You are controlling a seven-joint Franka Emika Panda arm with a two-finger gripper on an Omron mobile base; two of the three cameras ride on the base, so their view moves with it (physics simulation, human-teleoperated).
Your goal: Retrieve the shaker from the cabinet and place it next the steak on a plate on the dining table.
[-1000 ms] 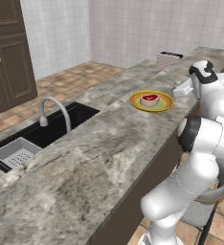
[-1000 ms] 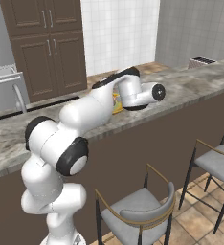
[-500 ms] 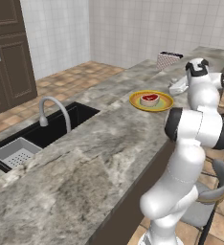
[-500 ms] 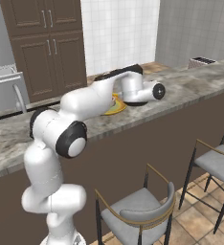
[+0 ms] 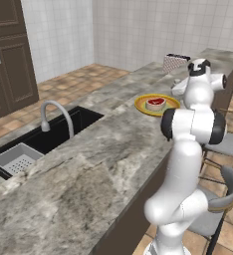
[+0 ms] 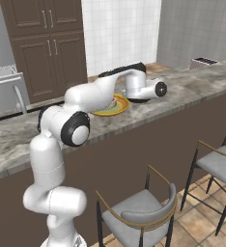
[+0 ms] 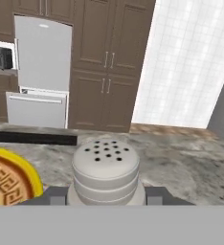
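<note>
The shaker point(image 7: 106, 165), a pale grey cylinder with a holed cap, sits between my two finger tips, and my gripper point(image 7: 106, 194) is shut on it. The hand is level and low over the dining table point(image 7: 181, 162), just right of the yellow plate point(image 7: 11, 178). From the left base view, the steak point(image 5: 156, 103) lies on the plate point(image 5: 143, 105) and my gripper point(image 5: 179, 88) is close beside its right rim. The plate point(image 6: 116, 104) also shows behind my forearm on the dining table point(image 6: 192, 89). Whether the shaker touches the stone top I cannot tell.
A toaster point(image 5: 175, 62) stands further along the table past my hand. The sink point(image 5: 49, 142) with a tap point(image 5: 56, 115) and a white strainer point(image 5: 16, 158) is to the left. Chairs point(image 6: 139, 212) stand at the near side. Dark brown cabinets point(image 7: 104, 62) and a fridge point(image 7: 41, 72) line the far wall.
The arm has folded more upright, its elbow swinging in over the base. The hand has stayed beside the plate with the shaker still gripped.
</note>
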